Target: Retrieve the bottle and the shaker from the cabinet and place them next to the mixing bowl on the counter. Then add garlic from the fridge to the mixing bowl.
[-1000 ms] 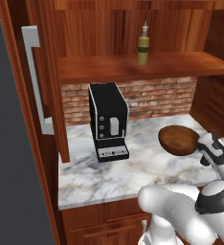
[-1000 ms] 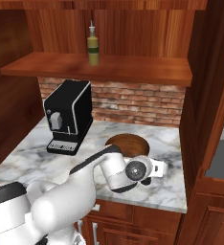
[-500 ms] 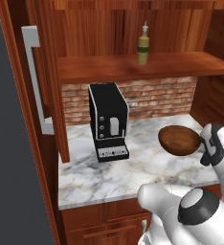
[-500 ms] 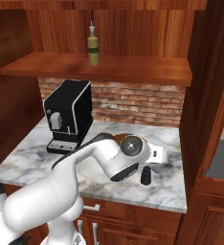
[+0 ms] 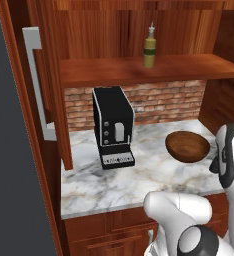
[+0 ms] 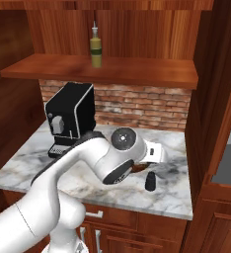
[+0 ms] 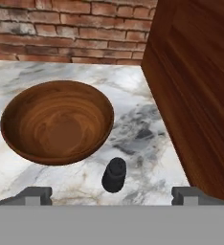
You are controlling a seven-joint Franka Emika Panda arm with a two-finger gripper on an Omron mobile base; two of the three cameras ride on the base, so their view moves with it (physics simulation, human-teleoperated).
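Observation:
The olive-green bottle [image 5: 149,47] [image 6: 96,47] stands upright on the open cabinet shelf. On the marble counter lies the brown wooden mixing bowl [image 5: 187,146] [image 7: 56,122]. A small dark shaker [image 6: 150,182] [image 7: 114,174] stands upright on the counter just beside the bowl's rim, towards the wooden side wall. My gripper [image 7: 111,195] hovers above and behind the shaker, open, its fingertips [image 7: 35,194] wide apart and touching nothing. In the right base view my hand [image 6: 154,154] hangs over the shaker, and the arm hides most of the bowl.
A black coffee machine [image 5: 114,127] [image 6: 70,116] stands on the counter left of the bowl. A tall wooden side wall [image 7: 195,86] closes the counter on the right. The open cabinet door with its grey handle [image 5: 36,80] juts out at left. Brick backs the counter.
My hand has lifted up and back from the shaker, which stays standing by the bowl. The arm's elbow has swung lower. Bowl and bottle have not moved.

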